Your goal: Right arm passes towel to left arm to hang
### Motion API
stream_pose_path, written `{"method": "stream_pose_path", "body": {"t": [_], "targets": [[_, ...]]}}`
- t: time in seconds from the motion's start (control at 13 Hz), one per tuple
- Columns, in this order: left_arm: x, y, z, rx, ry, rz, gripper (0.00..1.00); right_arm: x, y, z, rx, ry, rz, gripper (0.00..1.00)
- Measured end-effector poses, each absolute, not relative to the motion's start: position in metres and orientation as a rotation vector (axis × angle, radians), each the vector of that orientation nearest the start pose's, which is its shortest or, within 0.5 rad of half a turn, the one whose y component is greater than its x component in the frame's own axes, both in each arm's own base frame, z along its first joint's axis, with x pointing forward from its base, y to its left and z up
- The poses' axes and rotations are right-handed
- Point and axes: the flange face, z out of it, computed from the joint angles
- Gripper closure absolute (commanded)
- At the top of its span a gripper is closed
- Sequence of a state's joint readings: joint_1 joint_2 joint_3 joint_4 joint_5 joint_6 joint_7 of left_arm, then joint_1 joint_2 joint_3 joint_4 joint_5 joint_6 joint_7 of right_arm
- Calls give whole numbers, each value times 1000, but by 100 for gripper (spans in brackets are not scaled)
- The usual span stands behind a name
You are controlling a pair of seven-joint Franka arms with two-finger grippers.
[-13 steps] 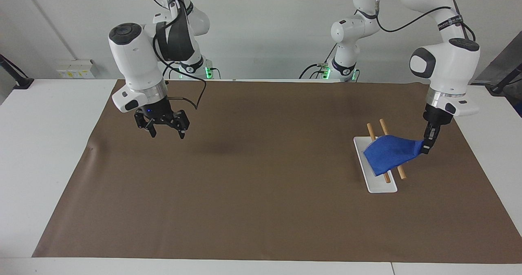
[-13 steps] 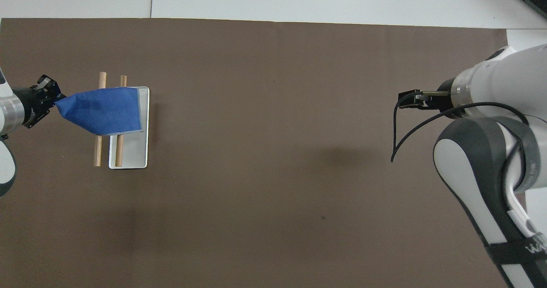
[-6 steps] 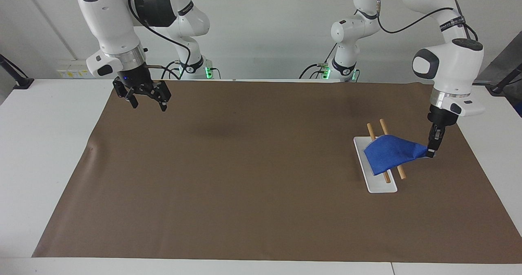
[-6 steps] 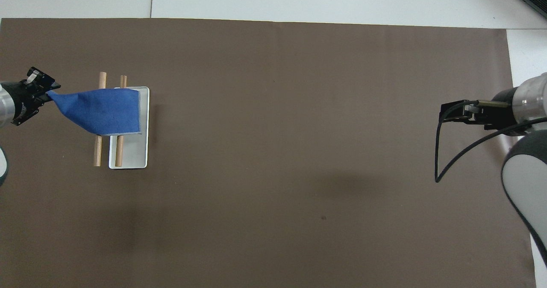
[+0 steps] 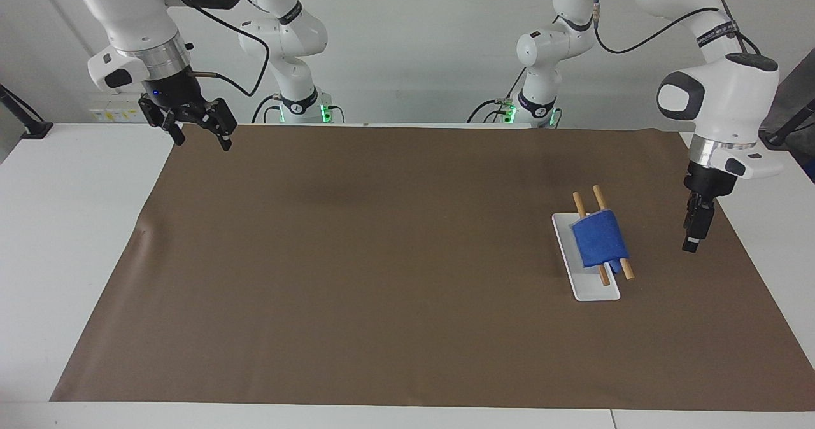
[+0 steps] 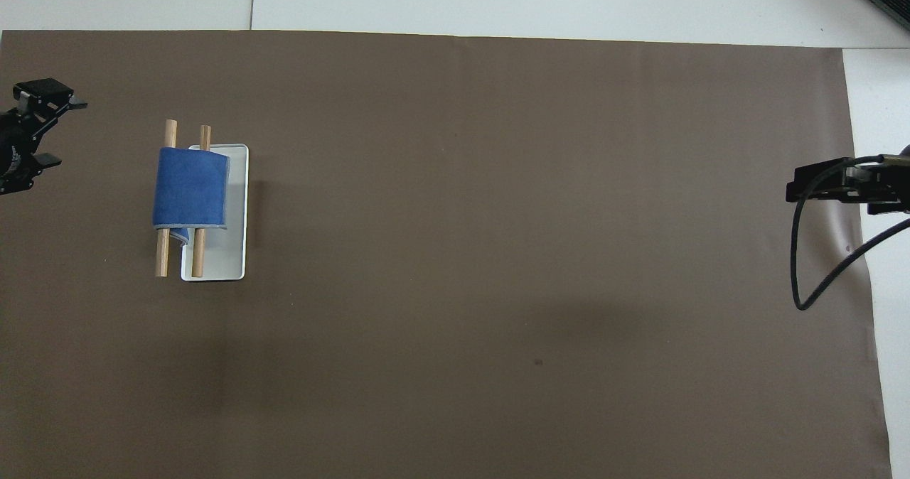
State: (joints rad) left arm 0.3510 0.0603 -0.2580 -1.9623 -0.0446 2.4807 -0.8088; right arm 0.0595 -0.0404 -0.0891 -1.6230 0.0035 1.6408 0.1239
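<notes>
The blue towel [image 5: 598, 244] hangs draped over the two wooden rods [image 5: 627, 271] of a small rack with a white base [image 5: 593, 290], toward the left arm's end of the table. It also shows in the overhead view [image 6: 190, 187]. My left gripper [image 5: 693, 235] is open and empty, apart from the towel, over the mat's edge beside the rack; it shows in the overhead view too [image 6: 58, 131]. My right gripper [image 5: 201, 137] is open and empty, raised over the mat's corner at the right arm's end [image 6: 807, 184].
A brown mat [image 5: 382, 257] covers most of the white table [image 5: 70, 238]. A black cable [image 6: 807, 280] loops from the right wrist. The arm bases stand at the robots' edge of the table.
The left gripper has let go of the towel and drawn away from the rack; the towel's freed end has dropped over the rods. The right gripper has risen and pulled back toward its end.
</notes>
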Motion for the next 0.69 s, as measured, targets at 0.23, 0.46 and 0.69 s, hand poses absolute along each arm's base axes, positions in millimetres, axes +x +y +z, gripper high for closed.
{"method": "stream_pose_path", "body": {"t": [0.23, 0.46, 0.69], "targets": [[611, 43, 535, -2956, -1431, -565, 0, 551, -10, 623, -3125, 221, -73, 0], [609, 2, 588, -3018, -1323, -480, 0, 549, -11, 622, -3129, 217, -41, 0], [596, -34, 617, -3064, -1165, -370, 0, 548, -9, 622, -3130, 206, -34, 0]]}}
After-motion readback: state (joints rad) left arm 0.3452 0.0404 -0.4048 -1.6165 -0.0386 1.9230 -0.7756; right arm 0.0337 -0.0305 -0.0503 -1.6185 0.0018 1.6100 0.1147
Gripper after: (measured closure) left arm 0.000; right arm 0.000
